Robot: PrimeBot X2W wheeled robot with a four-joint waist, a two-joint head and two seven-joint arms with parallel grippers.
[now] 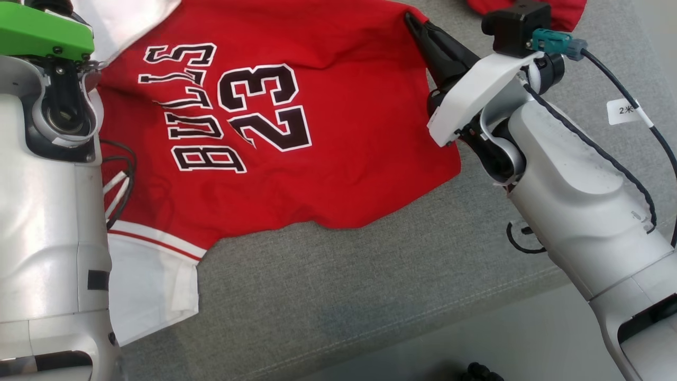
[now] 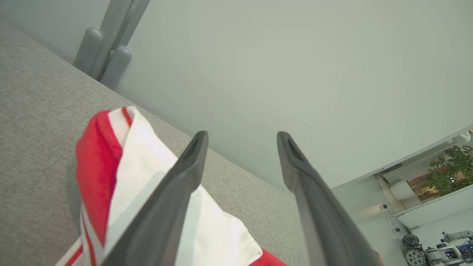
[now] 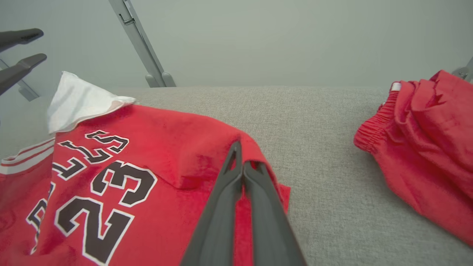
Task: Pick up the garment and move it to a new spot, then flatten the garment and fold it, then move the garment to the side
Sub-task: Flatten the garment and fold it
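Shirt (image 1: pixel 328 174) lies nearly flat on the worktop (image 1: pixel 370 296). Right hand (image 3: pixel 240 157) at 2 o'clock pinches its edge; left hand (image 2: pixel 242 136) at 10 o'clock is spread apart, empty. Folding is not yet done.

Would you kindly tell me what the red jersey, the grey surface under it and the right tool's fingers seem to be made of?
Red jersey: soft matte cloth, probably knit; it creases and bunches.
Grey surface: coarse woven upholstery, matte; flecked weave and a seam show.
Fingers of the right tool: dark, dull, smooth, likely moulded plastic or rubber; which one is unclear.
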